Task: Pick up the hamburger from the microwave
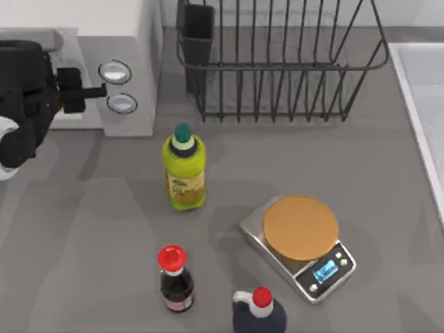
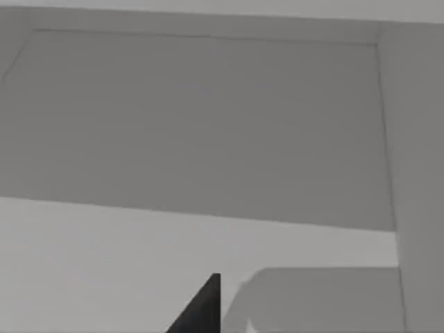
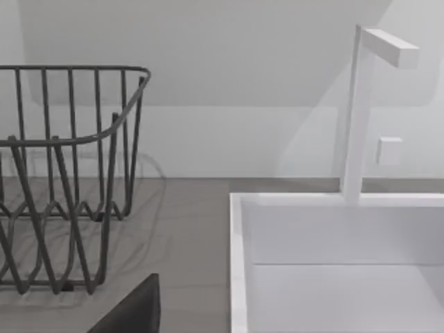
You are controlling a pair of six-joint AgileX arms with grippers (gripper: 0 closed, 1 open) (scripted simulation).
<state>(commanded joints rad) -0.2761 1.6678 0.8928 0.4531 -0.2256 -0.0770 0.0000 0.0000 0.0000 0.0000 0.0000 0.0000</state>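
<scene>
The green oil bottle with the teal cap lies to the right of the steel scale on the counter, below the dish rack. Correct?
No. In the top view the green oil bottle lies to the left of the steel scale, not its right. It does sit below the dish rack.

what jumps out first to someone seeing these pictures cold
The left arm's black gripper reaches into the white microwave at the table's far left, beside its two round dials. Then the black wire dish rack behind, the yellow-green bottle mid-table, and the steel scale with its orange-brown disc at the front.
</scene>
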